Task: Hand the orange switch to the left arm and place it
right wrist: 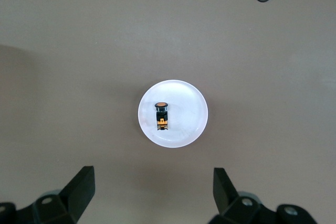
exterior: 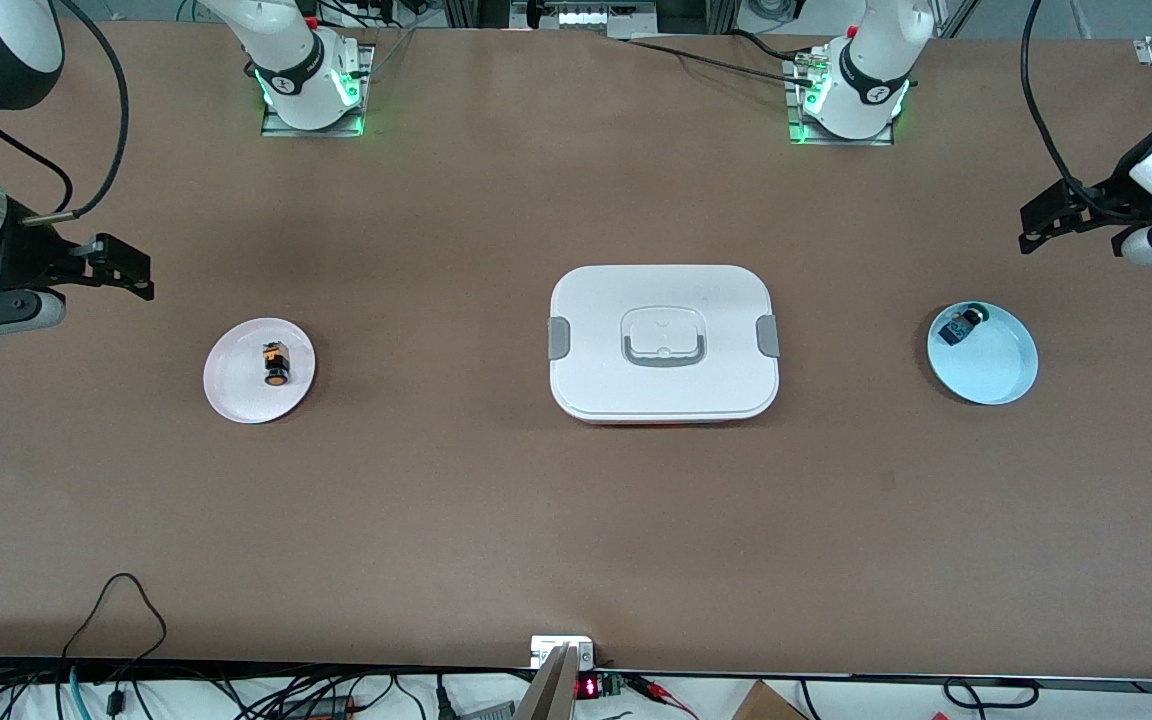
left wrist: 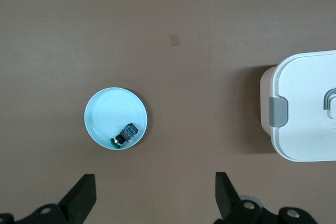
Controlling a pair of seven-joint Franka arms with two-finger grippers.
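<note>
The orange switch (exterior: 276, 364) lay on its side on a white plate (exterior: 236, 385) near the table (exterior: 576, 520) edge at the right arm's end, with its orange cap facing the front camera's edge. The box (exterior: 663, 344) sat closed at the middle of the table, well apart from both plates. A pale blue plate (exterior: 996, 370) near the edge at the left arm's end carried a small blue-bodied part (exterior: 957, 328) with a green cap, close to the rim. The right end effector (right wrist: 152, 190) hung above the table beside the white plate, its fingers spread wide and holding nothing (the wrist view showed the plate between the two fingertips). The left end effector (left wrist: 155, 195) hung near the pale blue plate, likewise spread wide and holding nothing.
</note>
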